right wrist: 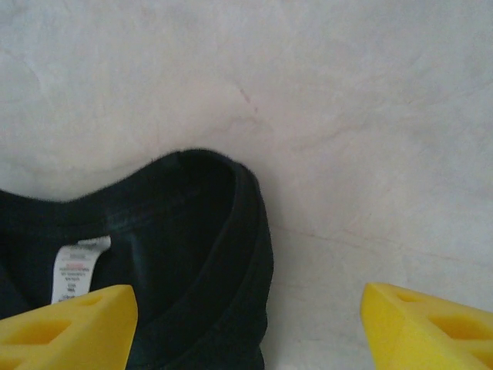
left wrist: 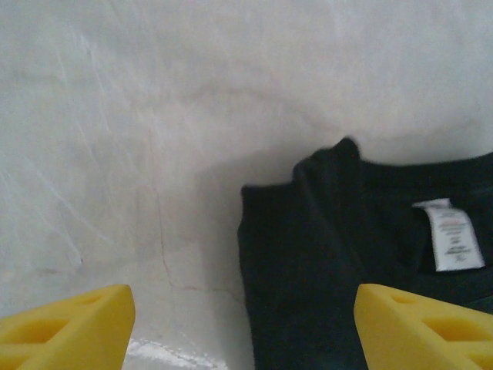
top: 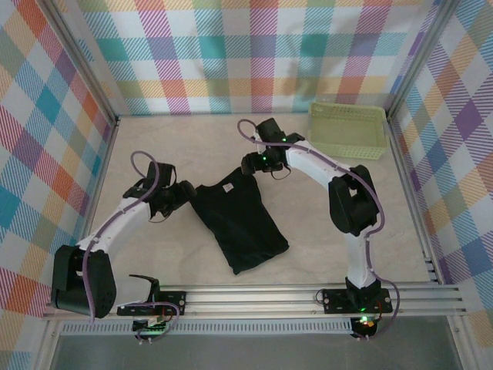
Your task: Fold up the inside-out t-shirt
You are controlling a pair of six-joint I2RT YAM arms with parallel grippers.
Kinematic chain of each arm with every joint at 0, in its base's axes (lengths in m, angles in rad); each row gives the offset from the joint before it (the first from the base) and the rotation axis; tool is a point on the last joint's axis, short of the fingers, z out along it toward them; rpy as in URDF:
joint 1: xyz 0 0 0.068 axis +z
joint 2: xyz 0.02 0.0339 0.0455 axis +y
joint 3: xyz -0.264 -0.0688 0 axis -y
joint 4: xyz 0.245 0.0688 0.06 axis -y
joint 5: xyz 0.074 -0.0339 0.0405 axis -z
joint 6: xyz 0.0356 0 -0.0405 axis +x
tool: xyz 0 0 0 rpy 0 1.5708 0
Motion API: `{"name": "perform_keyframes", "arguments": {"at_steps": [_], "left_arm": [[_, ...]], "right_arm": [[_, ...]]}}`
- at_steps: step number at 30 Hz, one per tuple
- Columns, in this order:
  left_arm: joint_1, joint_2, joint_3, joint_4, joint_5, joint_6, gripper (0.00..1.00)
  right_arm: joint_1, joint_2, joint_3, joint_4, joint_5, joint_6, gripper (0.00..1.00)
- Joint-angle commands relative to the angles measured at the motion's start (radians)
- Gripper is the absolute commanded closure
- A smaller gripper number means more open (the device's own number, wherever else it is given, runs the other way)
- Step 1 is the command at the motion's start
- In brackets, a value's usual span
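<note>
One pale tabletop (top: 192, 139) carries everything, with checked walls on three sides. Two arms reach in from the near rail, the left arm (top: 115, 223) bent toward the middle and the right arm (top: 350, 200) arching farther back.

One black inside-out t-shirt (top: 239, 220) lies flat near the middle of the tabletop as a narrow, slanted shape. Its collar end points to the far side and its hem end lies nearer the rail. One pale green basket (top: 347, 131) sits in the far right corner, well apart from the shirt.

There are two tools, one at each collar corner. The left tool (left wrist: 245, 308) hangs above the shirt's left shoulder edge with its two yellow fingers spread wide, gripping nothing. The right tool (right wrist: 250, 297) hangs over the right side of the collar, also spread wide and empty.

One small white label (left wrist: 451, 235) shows inside the neckline.
</note>
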Motion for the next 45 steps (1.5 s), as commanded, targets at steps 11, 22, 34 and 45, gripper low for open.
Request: {"name": "perform_keyframes", "arguments": {"at_steps": [11, 22, 34, 45], "left_arm": [[-0.092, 0.186, -0.055, 0.283, 0.18, -0.088, 0.29], [-0.136, 0.334, -0.022, 0.318, 0.175, -0.094, 0.42], [-0.178, 0.414, 0.015, 0.354, 0.184, -0.094, 0.59], [-0.202, 0.393, 0.019, 0.328, 0.144, -0.089, 0.75]], "right_arm": [[0.02, 0.058, -0.147, 0.135, -0.165, 0.06, 0.21], [0.064, 0.109, -0.161, 0.146, -0.19, 0.122, 0.36], [0.14, 0.141, -0.157, 0.094, -0.115, 0.172, 0.48], [0.172, 0.113, -0.192, 0.119, -0.096, 0.205, 0.71]]}}
